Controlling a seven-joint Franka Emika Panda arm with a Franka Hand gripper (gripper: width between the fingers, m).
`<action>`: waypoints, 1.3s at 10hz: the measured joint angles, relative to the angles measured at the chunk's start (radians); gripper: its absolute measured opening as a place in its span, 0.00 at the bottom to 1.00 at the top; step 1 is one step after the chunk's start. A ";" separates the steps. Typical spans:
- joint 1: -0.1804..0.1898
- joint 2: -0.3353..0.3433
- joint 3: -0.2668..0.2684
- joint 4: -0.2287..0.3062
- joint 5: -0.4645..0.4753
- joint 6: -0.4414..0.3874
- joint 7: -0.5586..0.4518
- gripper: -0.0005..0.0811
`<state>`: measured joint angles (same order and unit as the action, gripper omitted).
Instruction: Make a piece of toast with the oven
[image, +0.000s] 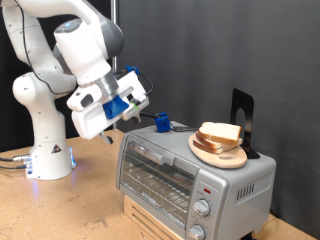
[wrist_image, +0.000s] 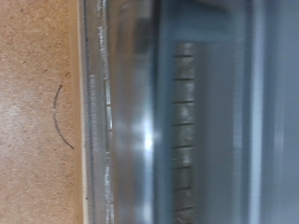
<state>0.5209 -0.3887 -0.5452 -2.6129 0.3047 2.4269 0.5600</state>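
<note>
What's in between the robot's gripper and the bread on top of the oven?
In the exterior view, the gripper hangs over the oven top's left end. A small blue object and bare silver top lie before the piece of toast on its wooden plate.

1 oven (image: 190, 170), 2 knobs (image: 200, 220), 2 bread slices (image: 220, 135), 1 plate (image: 222, 155).

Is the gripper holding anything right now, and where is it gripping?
Nothing shows between the fingers of the gripper, which sits above the oven's top corner. The piece of toast rests on the wooden plate.
</note>
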 joint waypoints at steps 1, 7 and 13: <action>0.003 0.024 0.002 -0.011 0.000 0.037 0.000 1.00; 0.019 0.092 -0.017 -0.025 0.056 0.101 -0.085 1.00; -0.126 0.088 -0.016 -0.034 -0.155 0.059 0.016 1.00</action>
<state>0.3950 -0.3005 -0.5617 -2.6468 0.1494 2.4861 0.5760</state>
